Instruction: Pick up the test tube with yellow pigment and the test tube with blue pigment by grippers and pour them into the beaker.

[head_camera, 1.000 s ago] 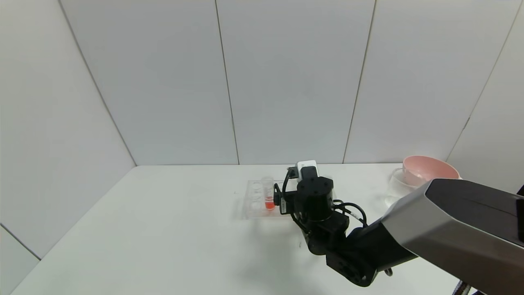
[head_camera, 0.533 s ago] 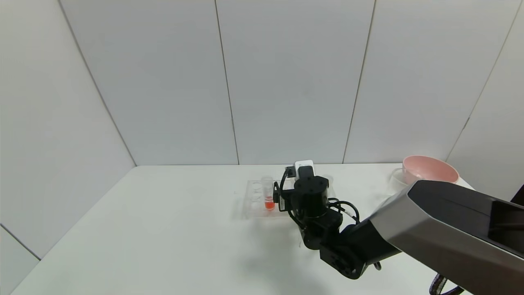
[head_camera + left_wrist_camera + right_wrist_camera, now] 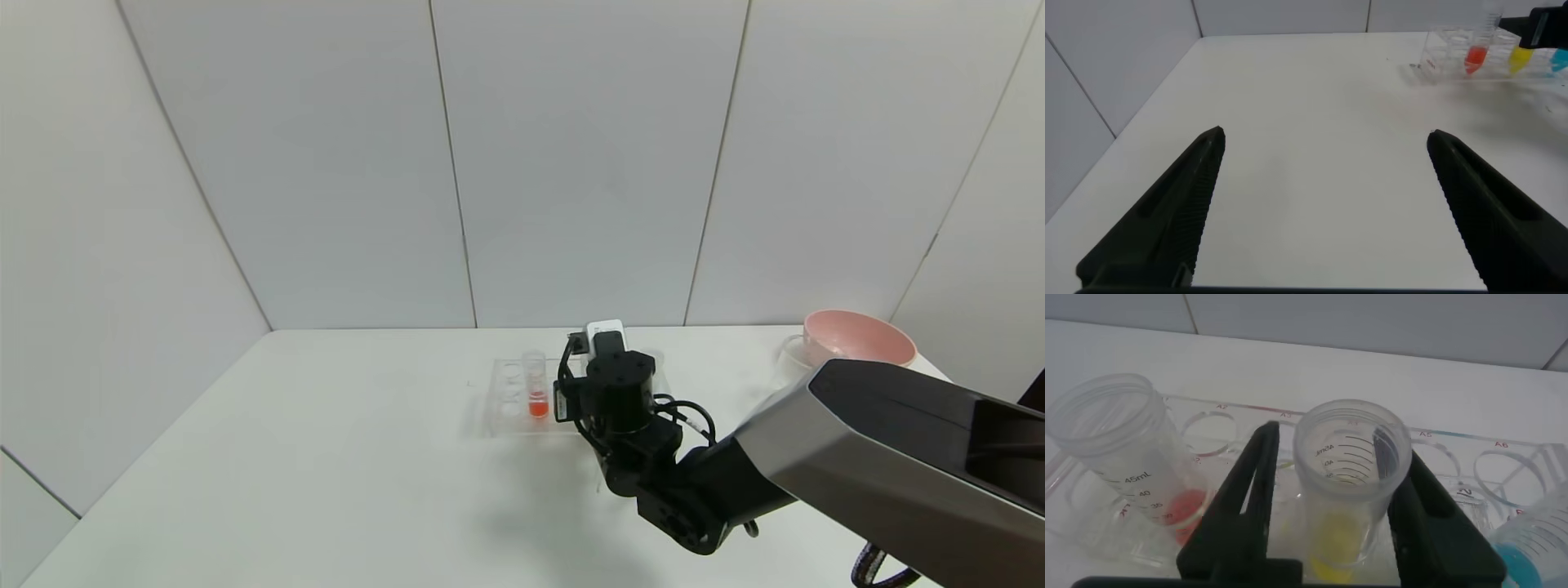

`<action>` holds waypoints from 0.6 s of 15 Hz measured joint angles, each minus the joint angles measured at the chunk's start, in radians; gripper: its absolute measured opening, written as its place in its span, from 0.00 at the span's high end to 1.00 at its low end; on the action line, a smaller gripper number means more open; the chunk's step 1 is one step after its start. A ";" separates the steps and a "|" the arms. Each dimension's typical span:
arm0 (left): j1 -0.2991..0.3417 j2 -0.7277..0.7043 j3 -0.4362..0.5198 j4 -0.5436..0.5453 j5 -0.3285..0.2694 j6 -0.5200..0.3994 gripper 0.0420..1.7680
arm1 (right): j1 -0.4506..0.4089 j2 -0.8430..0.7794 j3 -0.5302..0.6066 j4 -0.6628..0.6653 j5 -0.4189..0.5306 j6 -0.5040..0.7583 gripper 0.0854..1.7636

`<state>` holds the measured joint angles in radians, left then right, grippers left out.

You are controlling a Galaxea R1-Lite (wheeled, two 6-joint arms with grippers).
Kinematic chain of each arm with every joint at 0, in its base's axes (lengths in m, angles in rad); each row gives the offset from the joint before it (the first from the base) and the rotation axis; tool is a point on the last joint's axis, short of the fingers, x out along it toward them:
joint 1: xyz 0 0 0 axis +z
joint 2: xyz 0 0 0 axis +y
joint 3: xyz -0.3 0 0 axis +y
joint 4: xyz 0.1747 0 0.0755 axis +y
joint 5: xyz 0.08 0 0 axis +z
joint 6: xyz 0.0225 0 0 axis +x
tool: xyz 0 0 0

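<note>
In the right wrist view my right gripper is closing, with one black finger on each side of the test tube with yellow pigment, which stands upright in the clear rack. One finger stands a little off the tube and the other is at its wall. The test tube with blue pigment stands beside it, and the orange-red tube on the other side. In the head view the right wrist hides both tubes. The beaker stands at the far right. My left gripper is open and empty over bare table.
A pink bowl sits behind the beaker at the back right corner. The orange-red tube stands in the rack at mid table. The left wrist view shows the rack far off. The table's left half is bare.
My right arm has stayed almost still at the rack over the last second, with the gripper closing around the yellow tube. The rack and tubes have not moved.
</note>
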<state>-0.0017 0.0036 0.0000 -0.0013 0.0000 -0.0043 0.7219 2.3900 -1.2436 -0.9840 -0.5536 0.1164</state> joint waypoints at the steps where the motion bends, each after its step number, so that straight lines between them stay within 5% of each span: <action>1: 0.000 0.000 0.000 0.000 0.000 0.000 0.00 | 0.001 -0.001 0.001 0.000 -0.001 0.000 0.59; 2: 0.000 0.000 0.000 0.000 0.000 0.000 0.00 | 0.000 -0.002 0.003 0.001 -0.004 -0.001 0.72; 9: 0.000 0.000 0.000 0.000 0.000 0.000 0.00 | 0.003 -0.007 0.004 -0.003 -0.004 -0.002 0.70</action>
<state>-0.0017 0.0036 0.0000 -0.0013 0.0000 -0.0043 0.7253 2.3832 -1.2396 -0.9874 -0.5574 0.1145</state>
